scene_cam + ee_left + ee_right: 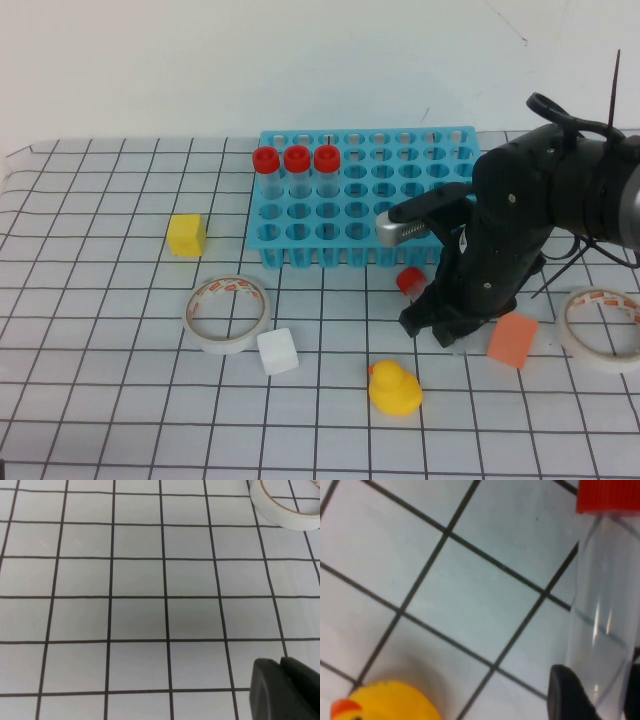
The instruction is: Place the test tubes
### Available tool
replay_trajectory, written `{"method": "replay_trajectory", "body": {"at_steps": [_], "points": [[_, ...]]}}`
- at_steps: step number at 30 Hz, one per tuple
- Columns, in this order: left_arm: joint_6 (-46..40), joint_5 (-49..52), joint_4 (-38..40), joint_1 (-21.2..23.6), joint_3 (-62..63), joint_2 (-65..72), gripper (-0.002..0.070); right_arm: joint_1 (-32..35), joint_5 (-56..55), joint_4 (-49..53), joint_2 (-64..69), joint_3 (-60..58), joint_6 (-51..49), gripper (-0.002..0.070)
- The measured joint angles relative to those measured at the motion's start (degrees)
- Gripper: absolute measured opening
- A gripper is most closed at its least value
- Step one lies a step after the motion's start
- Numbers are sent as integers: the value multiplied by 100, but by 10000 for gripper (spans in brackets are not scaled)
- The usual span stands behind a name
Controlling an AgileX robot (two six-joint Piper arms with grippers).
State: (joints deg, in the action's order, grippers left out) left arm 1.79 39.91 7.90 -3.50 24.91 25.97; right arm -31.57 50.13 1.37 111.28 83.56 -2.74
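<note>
Nearest the robot, a glossy yellow rubber duck [395, 388] sits on the white, black-gridded table [120, 420], at about seven o'clock from the right gripper [597, 696]. That gripper is down at the table surface. Its dark fingers [567, 695] pinch the flanks of a test tube [605, 605] lying flat, a smooth clear cylinder whose red cap [410, 281] points toward eleven o'clock. A matte orange block [512, 340] lies just beside the gripper at four o'clock. A white cube [277, 351] and a flat white tape roll [227, 315] lie close together at nine.

The left gripper [281, 675] is outside the high view. It hovers over bare grid with its fingers pressed together, holding nothing.

Farther back, at ten o'clock, is a yellow cube [186, 235]. At twelve stands the blue plastic rack [400, 205], a lattice of round holes. Three tubes [297, 172] with red caps stand upright side by side in its left part.

The task looks mostly done, with three tubes seated and the fourth gripped but not yet off the table. It probably needs lifting, turning upright and lowering into a free hole. No other loose tube shows.
</note>
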Motion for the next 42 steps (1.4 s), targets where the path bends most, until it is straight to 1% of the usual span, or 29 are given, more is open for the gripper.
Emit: {"method": "replay_trajectory", "body": {"at_steps": [6,12,15,18,20,22,23,26,28,30,31,34,36,38,39,40,42], "points": [[0,13,0,0,0,0,-1,0,537,-12,-249,0,174,220],[0,-45,-14,0,0,0,-1,0,794,-352,-1082,0,500,219],[0,-388,-21,0,0,0,-1,0,611,-598,-1648,0,692,218],[0,-1148,-27,0,-9,0,-1,0,194,-996,-2251,0,1101,218],[0,-1890,-35,0,-13,0,-1,0,-134,-1434,-2575,0,1575,218],[0,-2737,-35,0,-13,0,-1,0,-488,-2231,-2783,0,2246,218],[0,-3520,-35,0,-13,0,-1,-74,-781,-3105,-2903,0,3132,218],[0,-4659,-235,0,-13,0,-1,-283,-1095,-4568,-2958,0,4878,217],[112,-5359,-558,0,-13,0,-1,-458,-1224,-5585,-2919,-24,6062,217],[615,-5939,-1109,0,-13,0,-1,-623,-1268,-6476,-2837,-32,7038,217],[945,-6145,-1421,0,-13,0,-1,-715,-1292,-6846,-2777,-32,7532,217],[2487,-6798,-2909,0,-13,0,-1,-948,-1373,-7599,-2578,-36,8715,217],[3537,-7232,-4116,0,-13,0,-1,-1052,-1402,-7909,-2443,-36,9286,217],[4300,-7572,-5134,0,-13,0,-1,-1113,-1402,-8110,-2295,-36,9588,217],[4606,-7670,-5487,0,-13,0,-1,-1125,-1360,-8178,-2229,-36,9683,217],[4828,-7692,-5674,0,-13,0,-1,-1134,-1322,-8219,-2163,-36,9742,217],[5309,-7632,-5775,0,-13,0,-1,-1148,-1227,-8262,-2053,-36,9814,217]]}}
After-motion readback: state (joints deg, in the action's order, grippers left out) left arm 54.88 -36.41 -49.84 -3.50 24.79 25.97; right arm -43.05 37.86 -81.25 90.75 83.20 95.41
